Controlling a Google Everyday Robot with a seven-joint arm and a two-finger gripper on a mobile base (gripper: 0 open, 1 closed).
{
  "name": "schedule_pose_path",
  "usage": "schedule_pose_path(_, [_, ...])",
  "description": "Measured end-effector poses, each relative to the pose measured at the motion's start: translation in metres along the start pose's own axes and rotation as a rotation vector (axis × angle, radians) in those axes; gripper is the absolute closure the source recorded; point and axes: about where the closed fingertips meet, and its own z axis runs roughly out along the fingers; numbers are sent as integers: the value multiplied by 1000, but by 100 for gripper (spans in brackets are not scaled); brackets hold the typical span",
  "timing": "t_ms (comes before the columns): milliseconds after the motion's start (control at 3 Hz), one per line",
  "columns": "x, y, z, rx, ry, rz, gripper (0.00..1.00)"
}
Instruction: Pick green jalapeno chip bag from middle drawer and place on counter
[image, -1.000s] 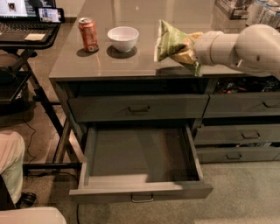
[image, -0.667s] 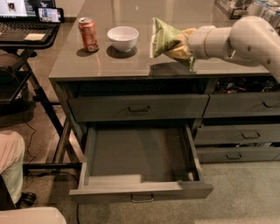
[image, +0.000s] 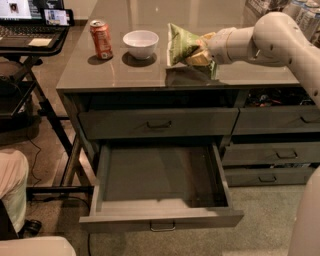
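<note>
Biggest thing first: the counter (image: 150, 75) fills the top half of my frame, a glossy surface with lights reflected in it. Below it, at centre bottom, the middle drawer (image: 160, 175) is pulled wide open with nothing inside it. The arm (image: 270, 37) reaches in from the upper right. At its tip the gripper (image: 199, 56) sits over the surface right of centre, jaws opening at the right edge of the green jalapeno chip bag (image: 181, 42). The bag stands upright above its own dark reflection. I cannot tell whether its bottom edge touches the surface yet.

Left of the bag sits a white bowl (image: 140, 43), and further left a red soda can (image: 101, 39).

Backing away is what remains, as I read it. My worry: let go while it is upright, this light, crinkly bag may topple, towards the bowl or off the near edge into the open drawer. Carrying it further left could have nudged the bowl.
</note>
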Motion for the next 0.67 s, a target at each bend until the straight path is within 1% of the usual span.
schedule_pose_path(333, [0, 0, 3, -15, 1, 4, 35])
schedule_pose_path(667, [0, 0, 3, -15, 1, 4, 11])
